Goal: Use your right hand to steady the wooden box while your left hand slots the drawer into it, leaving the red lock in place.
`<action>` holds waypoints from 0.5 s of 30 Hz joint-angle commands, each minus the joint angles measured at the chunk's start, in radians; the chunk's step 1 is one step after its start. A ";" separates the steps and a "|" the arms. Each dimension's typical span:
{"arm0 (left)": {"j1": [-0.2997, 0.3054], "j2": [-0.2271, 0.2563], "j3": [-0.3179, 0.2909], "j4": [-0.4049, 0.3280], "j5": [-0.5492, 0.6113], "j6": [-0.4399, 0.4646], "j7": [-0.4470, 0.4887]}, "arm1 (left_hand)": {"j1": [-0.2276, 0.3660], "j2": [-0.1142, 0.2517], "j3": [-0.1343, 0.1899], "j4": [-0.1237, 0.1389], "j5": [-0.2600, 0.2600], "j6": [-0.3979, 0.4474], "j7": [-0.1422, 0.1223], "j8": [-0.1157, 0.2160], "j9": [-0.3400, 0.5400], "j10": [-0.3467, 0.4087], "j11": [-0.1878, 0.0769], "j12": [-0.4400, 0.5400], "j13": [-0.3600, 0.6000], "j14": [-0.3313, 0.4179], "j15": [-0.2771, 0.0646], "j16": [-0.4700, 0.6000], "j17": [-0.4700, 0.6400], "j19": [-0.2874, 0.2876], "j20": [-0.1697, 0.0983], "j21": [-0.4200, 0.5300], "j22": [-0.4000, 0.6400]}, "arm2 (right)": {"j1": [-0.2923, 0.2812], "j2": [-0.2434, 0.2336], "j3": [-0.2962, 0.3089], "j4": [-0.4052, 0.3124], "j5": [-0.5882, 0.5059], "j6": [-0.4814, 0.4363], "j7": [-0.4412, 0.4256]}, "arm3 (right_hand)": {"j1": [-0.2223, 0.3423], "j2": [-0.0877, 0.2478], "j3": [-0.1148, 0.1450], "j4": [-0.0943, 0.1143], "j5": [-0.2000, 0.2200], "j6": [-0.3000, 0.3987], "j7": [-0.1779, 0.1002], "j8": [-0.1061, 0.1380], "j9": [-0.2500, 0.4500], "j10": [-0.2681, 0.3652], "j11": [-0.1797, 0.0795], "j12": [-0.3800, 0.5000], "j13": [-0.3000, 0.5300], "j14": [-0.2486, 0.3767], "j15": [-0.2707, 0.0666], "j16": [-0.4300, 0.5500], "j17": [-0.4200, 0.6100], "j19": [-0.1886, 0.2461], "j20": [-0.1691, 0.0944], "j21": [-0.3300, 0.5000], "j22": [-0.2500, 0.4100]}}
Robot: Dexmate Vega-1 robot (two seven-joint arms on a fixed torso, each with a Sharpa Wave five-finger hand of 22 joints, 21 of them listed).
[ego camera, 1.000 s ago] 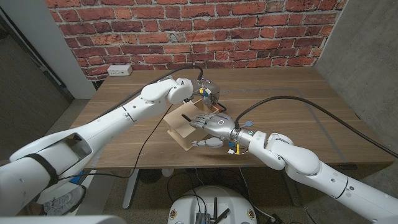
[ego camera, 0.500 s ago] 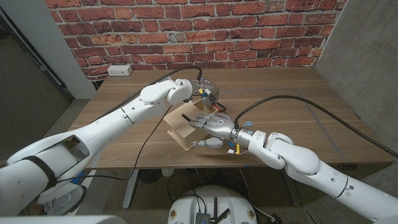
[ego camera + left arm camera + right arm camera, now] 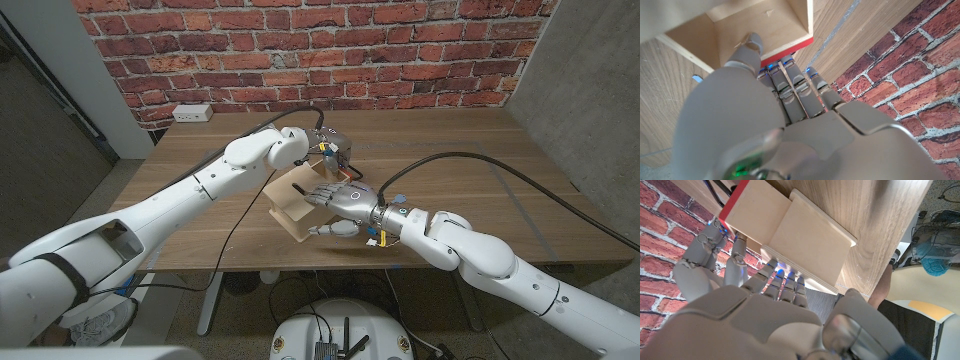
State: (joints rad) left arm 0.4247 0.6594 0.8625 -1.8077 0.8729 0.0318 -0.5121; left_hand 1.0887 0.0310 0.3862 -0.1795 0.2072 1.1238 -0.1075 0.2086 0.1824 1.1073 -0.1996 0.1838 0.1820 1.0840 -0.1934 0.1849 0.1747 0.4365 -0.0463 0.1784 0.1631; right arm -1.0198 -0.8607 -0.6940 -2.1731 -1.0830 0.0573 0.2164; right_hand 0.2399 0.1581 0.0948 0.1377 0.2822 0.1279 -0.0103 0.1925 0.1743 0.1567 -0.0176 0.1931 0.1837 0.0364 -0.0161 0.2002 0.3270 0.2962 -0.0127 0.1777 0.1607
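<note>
Wooden table [image 3: 480, 190] carried the work near its front edge, at about six o'clock of the tabletop. Nearest the robot, the right hand [image 3: 338, 207] clasped the wooden box [image 3: 290, 205], fingers [image 3: 785, 282] laid over its plain side and thumb under its near edge, so the hand held it. The drawer [image 3: 762, 25] sat partly inside the box, its open tray facing the left hand [image 3: 330, 150], which reached in from twelve o'clock. Its thumb [image 3: 747, 47] lay inside the tray and its fingers [image 3: 795, 85] pressed the red lock [image 3: 787, 50] edge; grip uncertain. Beyond stood a brick wall [image 3: 400, 50].
</note>
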 commanded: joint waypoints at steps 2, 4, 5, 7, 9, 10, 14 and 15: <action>0.006 0.002 -0.003 -0.008 0.008 0.013 0.001 | 0.018 0.042 0.001 0.013 0.008 -0.036 -0.004 -0.007 0.009 -0.043 -0.002 -0.008 0.002 -0.028 -0.048 -0.008 -0.002 -0.004 -0.152 0.003 0.002 | 0.003 0.001 0.004 0.008 0.017 0.000 -0.003 | 0.006 0.009 -0.001 0.006 0.007 0.008 -0.001 0.006 0.006 0.008 0.001 0.005 0.006 0.012 0.001 0.007 0.002 0.009 -0.004 0.009 0.006; 0.012 0.005 -0.006 -0.013 0.011 0.019 0.008 | 0.005 0.035 0.001 0.014 0.009 -0.053 -0.006 -0.009 0.009 -0.053 -0.003 -0.006 0.002 -0.044 -0.046 -0.012 -0.005 -0.007 -0.153 0.003 0.002 | 0.004 0.002 0.004 0.011 0.022 0.001 -0.006 | 0.006 0.009 -0.001 0.006 0.007 0.008 -0.001 0.006 0.006 0.008 0.001 0.005 0.006 0.012 0.001 0.007 0.002 0.009 -0.004 0.009 0.006; 0.014 0.007 -0.008 -0.014 0.008 0.020 0.008 | -0.004 0.032 0.002 0.015 0.009 -0.062 -0.002 -0.009 0.009 -0.070 -0.003 -0.008 0.002 -0.054 -0.045 -0.012 -0.005 -0.009 -0.153 0.003 0.002 | 0.005 0.003 0.003 0.012 0.023 0.000 -0.006 | 0.006 0.009 -0.001 0.006 0.007 0.008 -0.001 0.006 0.006 0.008 0.001 0.005 0.006 0.012 0.001 0.007 0.002 0.009 -0.004 0.009 0.006; 0.016 0.011 -0.009 -0.017 0.011 0.021 0.009 | -0.017 0.022 0.001 0.015 0.010 -0.088 -0.010 -0.014 0.008 -0.086 -0.003 -0.008 0.002 -0.069 -0.046 -0.013 -0.005 -0.014 -0.154 0.002 0.002 | 0.006 0.003 0.003 0.015 0.025 0.002 -0.008 | 0.006 0.009 -0.001 0.006 0.007 0.008 -0.001 0.006 0.006 0.008 0.001 0.005 0.006 0.012 0.001 0.007 0.002 0.009 -0.004 0.009 0.006; 0.016 0.013 -0.010 -0.018 0.014 0.021 0.010 | -0.031 0.013 0.001 0.016 0.009 -0.101 -0.006 -0.014 0.008 -0.106 -0.004 -0.009 0.002 -0.094 -0.043 -0.017 -0.007 -0.016 -0.154 0.002 0.002 | 0.008 0.004 0.002 0.017 0.026 0.002 -0.008 | 0.006 0.009 -0.001 0.006 0.007 0.008 -0.001 0.006 0.006 0.008 0.001 0.005 0.006 0.012 0.001 0.007 0.002 0.009 -0.004 0.009 0.006; 0.015 0.014 -0.011 -0.019 0.012 0.019 0.007 | -0.036 0.011 0.002 0.017 0.009 -0.112 -0.003 -0.016 0.008 -0.110 -0.004 -0.008 0.002 -0.101 -0.043 -0.017 -0.007 -0.017 -0.155 0.002 0.002 | 0.009 0.004 0.002 0.017 0.027 0.003 -0.009 | 0.006 0.009 -0.001 0.006 0.007 0.008 -0.001 0.006 0.006 0.008 0.001 0.005 0.006 0.012 0.001 0.007 0.002 0.009 -0.004 0.009 0.006; 0.009 0.016 -0.013 -0.018 0.004 0.012 -0.006 | -0.067 -0.005 0.002 0.020 0.009 -0.147 -0.005 -0.020 0.005 -0.145 -0.004 -0.008 0.002 -0.137 -0.041 -0.016 -0.008 -0.020 -0.155 0.003 0.001 | 0.010 0.005 0.000 0.019 0.030 0.002 -0.008 | 0.006 0.009 -0.001 0.006 0.007 0.008 -0.001 0.006 0.006 0.008 0.001 0.005 0.006 0.012 0.001 0.007 0.002 0.009 -0.004 0.009 0.006; 0.007 0.016 -0.013 -0.017 -0.001 0.009 -0.012 | -0.069 -0.006 0.002 0.019 0.008 -0.150 -0.005 -0.021 0.004 -0.148 -0.004 -0.008 0.001 -0.139 -0.042 -0.015 -0.008 -0.021 -0.155 0.003 0.001 | 0.010 0.005 0.000 0.019 0.030 0.000 -0.007 | 0.006 0.009 -0.001 0.006 0.007 0.008 -0.001 0.006 0.006 0.008 0.001 0.005 0.006 0.012 0.001 0.007 0.002 0.009 -0.004 0.009 0.006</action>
State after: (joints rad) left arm 0.4350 0.6680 0.8551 -1.8206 0.8772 0.0446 -0.5103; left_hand 1.0261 0.0475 0.3864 -0.1624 0.2186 0.9845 -0.1117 0.1926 0.1861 0.9701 -0.2029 0.1770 0.1814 0.9557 -0.1408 0.1732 0.1670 0.4179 -0.0467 0.1785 0.1632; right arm -1.0146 -0.8591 -0.6920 -2.1622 -1.0634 0.0587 0.2110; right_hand 0.2398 0.1581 0.0948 0.1377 0.2822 0.1281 -0.0104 0.1926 0.1745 0.1568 -0.0177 0.1932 0.1839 0.0365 -0.0161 0.2002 0.3270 0.2979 -0.0150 0.1815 0.1611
